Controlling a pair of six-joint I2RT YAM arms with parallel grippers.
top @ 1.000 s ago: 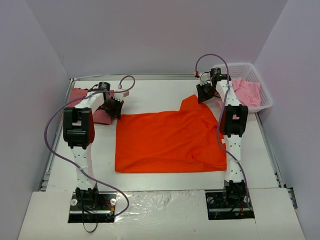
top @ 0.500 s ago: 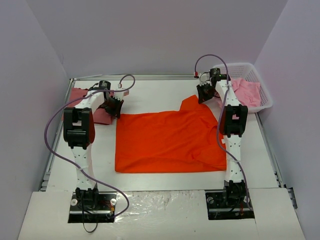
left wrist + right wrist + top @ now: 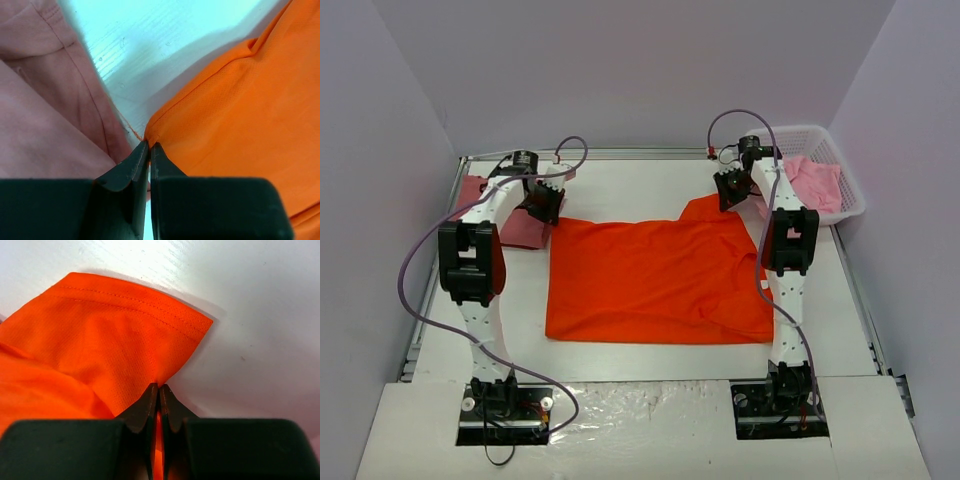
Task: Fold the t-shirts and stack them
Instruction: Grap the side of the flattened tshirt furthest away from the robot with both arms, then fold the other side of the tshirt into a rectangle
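The bright orange-red t-shirt (image 3: 655, 280) lies spread across the middle of the table. My left gripper (image 3: 546, 207) is shut on its far left corner (image 3: 152, 131), just beside the dusty rose-red t-shirt (image 3: 520, 228), which fills the left of the left wrist view (image 3: 45, 115). My right gripper (image 3: 730, 192) is shut on the shirt's far right sleeve (image 3: 130, 330), whose hemmed edge lies on the white table. Light pink t-shirts (image 3: 813, 182) lie in the basket at the far right.
A white lattice basket (image 3: 840, 170) stands at the far right corner. The rose-red shirt lies against the far left edge of the table (image 3: 450, 200). Grey walls close in the table on three sides.
The left gripper has pulled the orange-red shirt's far edge a little further from me. The left gripper moved up and slightly left; the shirt's far left corner is now lifted off the table.
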